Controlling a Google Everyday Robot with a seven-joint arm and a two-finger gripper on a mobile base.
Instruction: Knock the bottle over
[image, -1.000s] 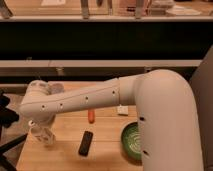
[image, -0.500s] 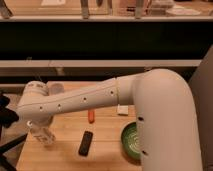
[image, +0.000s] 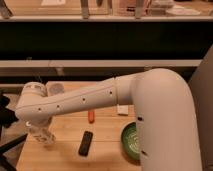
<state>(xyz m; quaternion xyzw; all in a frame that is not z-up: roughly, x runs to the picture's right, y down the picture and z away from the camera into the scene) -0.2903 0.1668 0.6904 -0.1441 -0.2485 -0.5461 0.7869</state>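
Observation:
My gripper is the small whitish thing over the front left corner of the wooden table (image: 105, 150). My white arm reaches across the table from the right, and its wrist (image: 34, 102) ends above the table's left edge. The gripper (image: 36, 127) points down from the wrist. It is shut, and I see nothing held in it.
A black bar-shaped object (image: 86, 143) lies right of the gripper, with an orange item (image: 91, 116) behind it. A green bowl (image: 131, 141) and a white packet (image: 122, 109) sit near the arm's base. A grey round object (image: 55, 89) stands behind the arm. A dark chair (image: 6, 122) is off the left edge.
The wrist end of the arm has hardly moved. The gripper is still in almost the same place.

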